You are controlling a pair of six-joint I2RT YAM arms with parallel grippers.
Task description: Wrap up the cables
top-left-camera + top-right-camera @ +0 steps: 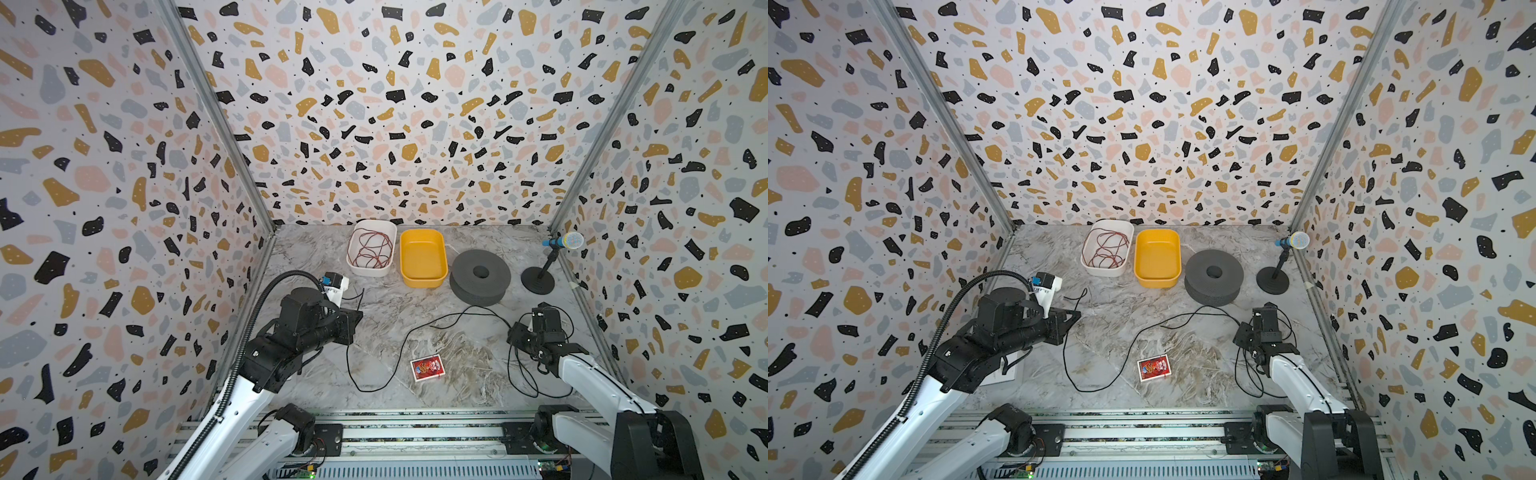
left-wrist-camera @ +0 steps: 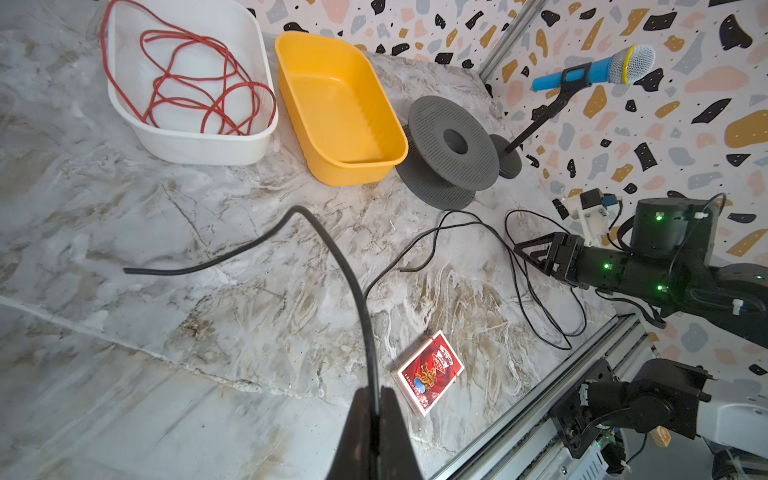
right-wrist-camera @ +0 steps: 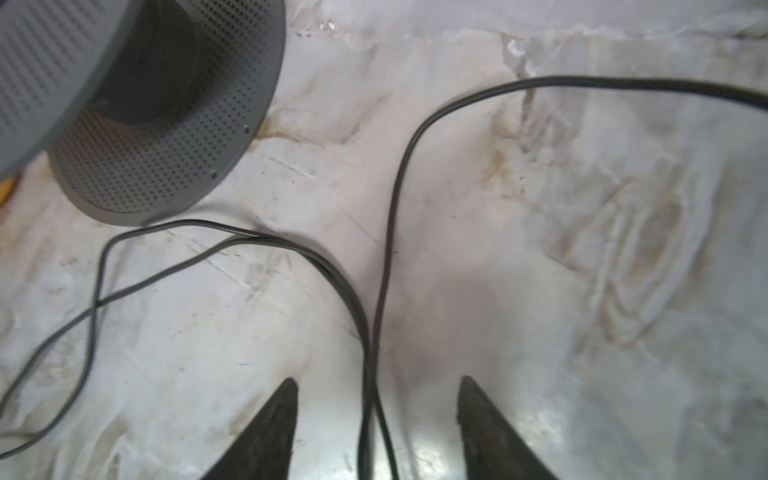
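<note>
Left claw [image 2: 376,401] is pressed tight on the thin black flexible cable [image 2: 371,353], pinching it a bit back from one end, so a stiff tail sticks out over the grey marbled tabletop [image 1: 415,399]. The rest of the cable snakes across the table between the two arms and piles into loose loops right by the right claw [image 3: 378,380]. That claw is spread wide, with two strands running between its fingers [image 3: 282,415] and neither one gripped.

What worries me:
- If that claw closes where it sits, I reckon it grabs both strands at once and pulls the pile into a knot.
- Those loops lie right against the right arm, so a swing could hook one.
- Any hard tug could slide the cable out of the left pinch.
- The red pack of playing cards [image 1: 427,368] sits just beside the big bend, so a dragged cable could sweep it along.

No cable is wound on the dark grey perforated spool [image 1: 465,270] yet.
</note>
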